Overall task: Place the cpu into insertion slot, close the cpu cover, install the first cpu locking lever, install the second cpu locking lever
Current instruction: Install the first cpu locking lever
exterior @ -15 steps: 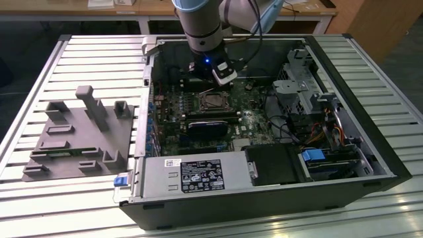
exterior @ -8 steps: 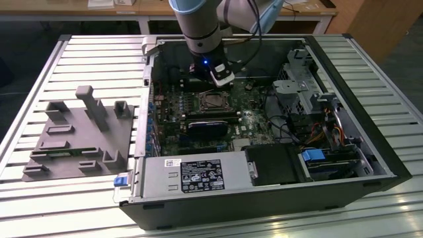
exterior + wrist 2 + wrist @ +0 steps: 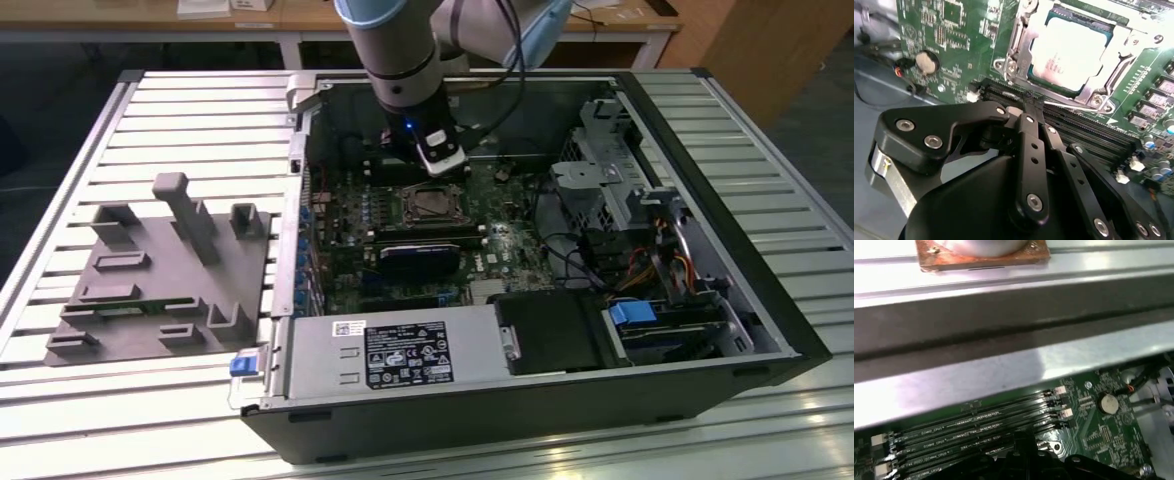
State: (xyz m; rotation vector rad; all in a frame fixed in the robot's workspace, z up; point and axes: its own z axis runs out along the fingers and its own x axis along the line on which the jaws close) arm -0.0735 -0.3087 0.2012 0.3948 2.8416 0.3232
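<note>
The cpu [image 3: 1066,50], with its dull silver top, lies in the insertion slot [image 3: 430,203] on the green board. The cpu cover [image 3: 1021,47], a silver frame, lies flat around it. A thin metal lever [image 3: 1074,106] runs along the socket edge beside the memory slots. My gripper [image 3: 1030,102] hangs over the memory slots just beside the socket, its black fingers [image 3: 1029,140] drawn together and their tips close to that lever's end. I cannot tell whether they touch it. In the exterior view my gripper [image 3: 441,165] hovers just behind the socket inside the case.
Long black memory slots [image 3: 1089,132] [image 3: 979,425] lie under the gripper. A coin battery [image 3: 927,62] [image 3: 1109,402] sits on the board. A black heatsink block [image 3: 420,255], power supply [image 3: 400,352] and drive cage [image 3: 627,190] crowd the case. A grey fixture [image 3: 167,270] rests outside, on the exterior view's left.
</note>
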